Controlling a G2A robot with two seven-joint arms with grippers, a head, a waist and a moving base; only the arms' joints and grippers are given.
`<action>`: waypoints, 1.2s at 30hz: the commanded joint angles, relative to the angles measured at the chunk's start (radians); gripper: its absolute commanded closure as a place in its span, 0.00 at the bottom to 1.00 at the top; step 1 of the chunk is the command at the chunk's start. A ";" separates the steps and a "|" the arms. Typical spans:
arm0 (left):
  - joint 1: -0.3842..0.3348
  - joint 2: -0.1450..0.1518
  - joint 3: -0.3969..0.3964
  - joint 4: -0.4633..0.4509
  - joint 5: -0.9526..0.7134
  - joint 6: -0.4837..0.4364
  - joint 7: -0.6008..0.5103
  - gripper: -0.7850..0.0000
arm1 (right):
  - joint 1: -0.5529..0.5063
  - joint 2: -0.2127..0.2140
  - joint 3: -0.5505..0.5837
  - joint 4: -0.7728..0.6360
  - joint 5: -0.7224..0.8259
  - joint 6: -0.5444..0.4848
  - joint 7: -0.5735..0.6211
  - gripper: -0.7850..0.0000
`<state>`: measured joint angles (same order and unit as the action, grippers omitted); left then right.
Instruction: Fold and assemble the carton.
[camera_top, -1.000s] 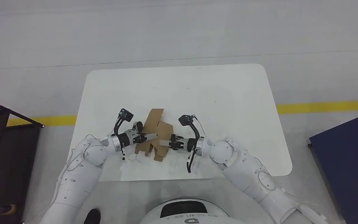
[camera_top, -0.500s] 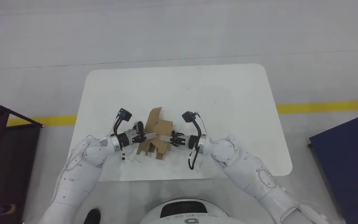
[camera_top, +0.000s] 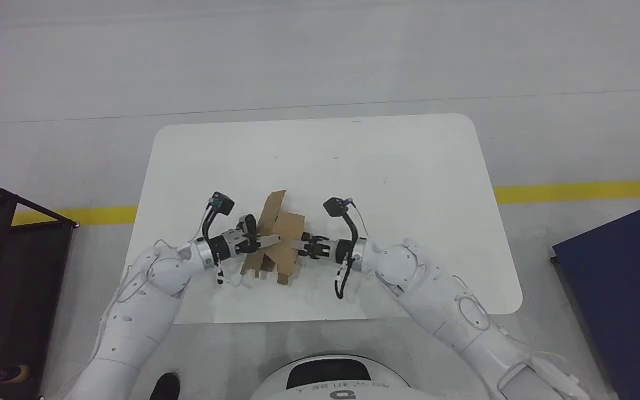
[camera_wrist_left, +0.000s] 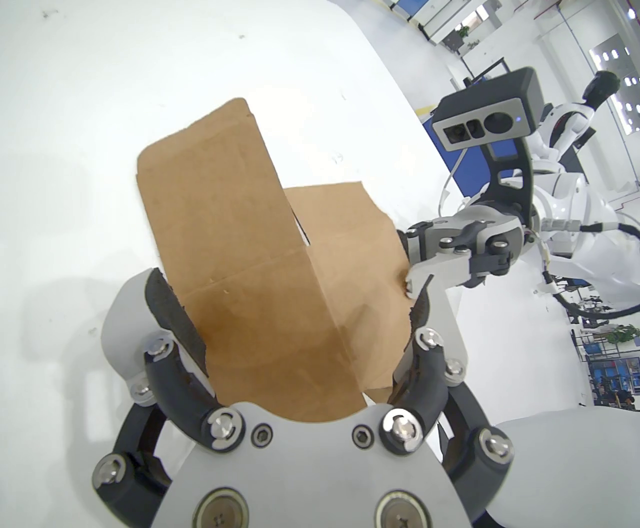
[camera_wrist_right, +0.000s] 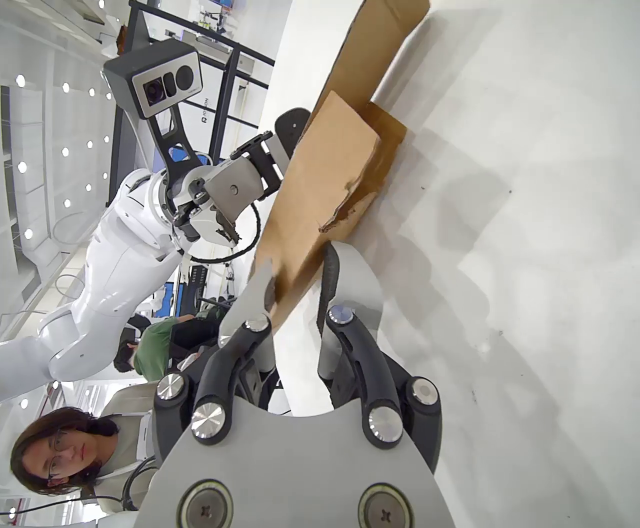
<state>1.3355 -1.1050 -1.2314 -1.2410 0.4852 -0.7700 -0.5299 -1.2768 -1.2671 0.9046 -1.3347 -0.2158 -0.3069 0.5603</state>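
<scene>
A brown cardboard carton (camera_top: 275, 232), partly folded, stands on the white table (camera_top: 400, 170) near its front edge with one flap tilted up. My left gripper (camera_top: 252, 243) holds it from the left side. In the left wrist view the carton (camera_wrist_left: 260, 280) sits between the wide-spread fingers (camera_wrist_left: 175, 315), touching both pads. My right gripper (camera_top: 306, 248) pinches the opposite edge. In the right wrist view its fingers (camera_wrist_right: 335, 270) clamp a torn panel edge of the carton (camera_wrist_right: 320, 190). The right gripper (camera_wrist_left: 415, 285) also shows at the carton's far edge in the left wrist view.
The table's front edge (camera_top: 300, 318) runs close below both grippers. A black rack (camera_top: 20, 260) stands off the table to the left and a blue object (camera_top: 600, 290) to the right. A yellow floor line (camera_top: 570, 190) passes behind.
My right gripper has shifted a little toward the carton and up, pushing its panel more upright. The left gripper has hardly moved.
</scene>
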 joint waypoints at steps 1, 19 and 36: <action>0.002 0.002 -0.005 0.001 0.000 -0.002 0.006 0.00 | -0.008 0.005 0.014 -0.011 -0.012 -0.002 -0.009 1.00; 0.019 0.030 -0.116 -0.084 -0.013 -0.006 0.049 0.00 | -0.186 0.080 0.274 -0.327 0.038 -0.079 0.095 1.00; -0.091 0.080 -0.029 -0.032 -0.850 -0.157 -0.363 0.00 | -0.195 0.107 0.507 -0.239 0.762 -0.012 0.302 1.00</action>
<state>1.2596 -1.0329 -1.2727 -1.2561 -0.2935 -0.9632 -0.8614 -1.4680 -1.1610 1.4022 -1.5689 0.5065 -0.3449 0.8586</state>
